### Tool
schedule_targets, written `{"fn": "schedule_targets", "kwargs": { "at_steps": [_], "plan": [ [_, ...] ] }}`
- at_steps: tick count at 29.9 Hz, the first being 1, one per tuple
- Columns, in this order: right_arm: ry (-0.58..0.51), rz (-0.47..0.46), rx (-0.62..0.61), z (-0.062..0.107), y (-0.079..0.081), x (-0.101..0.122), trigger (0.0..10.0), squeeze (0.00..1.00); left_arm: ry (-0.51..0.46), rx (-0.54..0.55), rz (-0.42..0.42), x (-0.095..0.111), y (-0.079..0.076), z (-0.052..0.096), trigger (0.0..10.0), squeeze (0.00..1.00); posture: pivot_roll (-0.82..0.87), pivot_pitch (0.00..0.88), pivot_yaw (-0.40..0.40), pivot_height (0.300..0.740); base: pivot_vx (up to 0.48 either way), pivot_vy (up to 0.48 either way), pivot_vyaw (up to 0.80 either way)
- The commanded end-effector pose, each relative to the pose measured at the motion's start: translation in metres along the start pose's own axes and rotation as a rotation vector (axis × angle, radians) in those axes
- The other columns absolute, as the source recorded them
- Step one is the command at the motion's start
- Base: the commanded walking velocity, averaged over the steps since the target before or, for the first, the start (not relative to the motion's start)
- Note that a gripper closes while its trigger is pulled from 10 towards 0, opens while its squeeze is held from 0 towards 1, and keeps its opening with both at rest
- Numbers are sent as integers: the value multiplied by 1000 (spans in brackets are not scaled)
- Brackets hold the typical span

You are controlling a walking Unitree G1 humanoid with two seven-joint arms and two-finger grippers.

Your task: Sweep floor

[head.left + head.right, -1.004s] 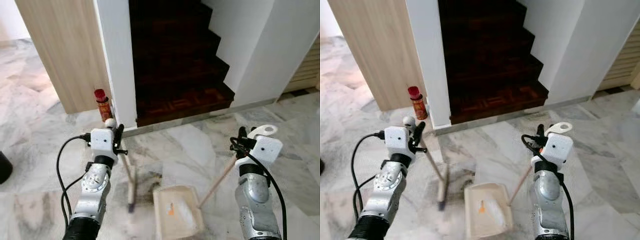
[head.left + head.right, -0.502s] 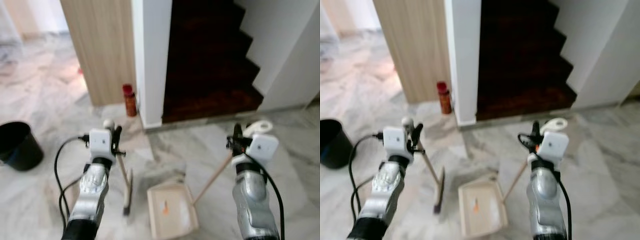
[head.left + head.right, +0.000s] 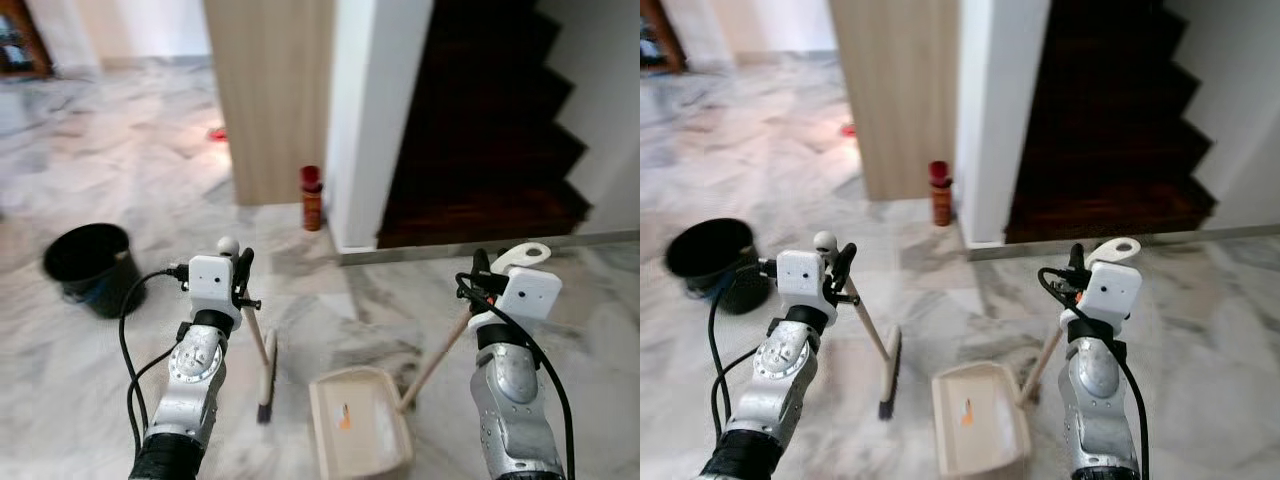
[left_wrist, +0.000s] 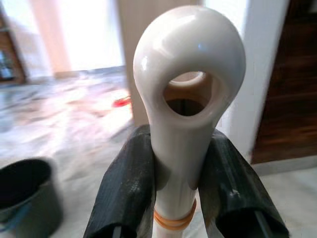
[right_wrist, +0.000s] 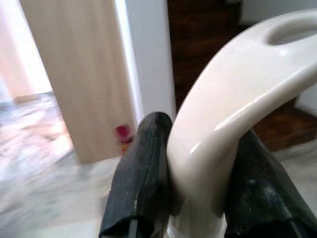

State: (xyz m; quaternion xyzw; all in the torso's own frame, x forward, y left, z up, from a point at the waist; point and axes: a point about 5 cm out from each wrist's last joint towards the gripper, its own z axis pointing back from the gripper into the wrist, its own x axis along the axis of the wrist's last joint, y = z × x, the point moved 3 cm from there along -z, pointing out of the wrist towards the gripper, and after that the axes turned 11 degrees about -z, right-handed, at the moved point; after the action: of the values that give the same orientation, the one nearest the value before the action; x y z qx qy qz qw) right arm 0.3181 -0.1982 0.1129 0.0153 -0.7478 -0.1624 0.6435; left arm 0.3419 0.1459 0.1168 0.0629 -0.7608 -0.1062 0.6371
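My left gripper (image 3: 242,272) is shut on the pale handle of a broom (image 3: 256,335), whose dark brush head (image 3: 266,385) rests on the marble floor just ahead of me. The left wrist view shows the handle's white looped end (image 4: 188,94) clamped between both black fingers (image 4: 124,198). My right gripper (image 3: 481,274) is shut on the long handle (image 3: 436,355) of a cream dustpan (image 3: 372,455) that lies flat on the floor, with a small orange scrap (image 3: 344,419) in it. Its white curved grip (image 5: 233,114) sits between the fingers (image 5: 141,173).
A black bucket (image 3: 88,265) stands on the floor to the left. A red bottle (image 3: 312,198) stands at the foot of a wooden panel (image 3: 275,90) beside a white pillar (image 3: 365,120). Dark wooden stairs (image 3: 490,160) rise ahead on the right.
The camera has swung left, so the stairs and pillar have shifted right and the black bucket has come into view. Both grippers keep their hold; broom and dustpan stay before me.
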Motion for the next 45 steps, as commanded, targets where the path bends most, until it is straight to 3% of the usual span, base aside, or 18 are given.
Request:
{"fn": "schedule_targets", "kwargs": {
  "at_steps": [1,45],
  "plan": [
    [-49,-26,16,-3,6,12,10000,0,-61,6,-12,14,3,-5,10000,0,-27,0,6,740,0,334,0],
    [-32,-37,54,-5,12,10,10000,0,-57,20,-29,15,3,-4,10000,0,-7,0,-12,740,0,332,57]
  ]
}}
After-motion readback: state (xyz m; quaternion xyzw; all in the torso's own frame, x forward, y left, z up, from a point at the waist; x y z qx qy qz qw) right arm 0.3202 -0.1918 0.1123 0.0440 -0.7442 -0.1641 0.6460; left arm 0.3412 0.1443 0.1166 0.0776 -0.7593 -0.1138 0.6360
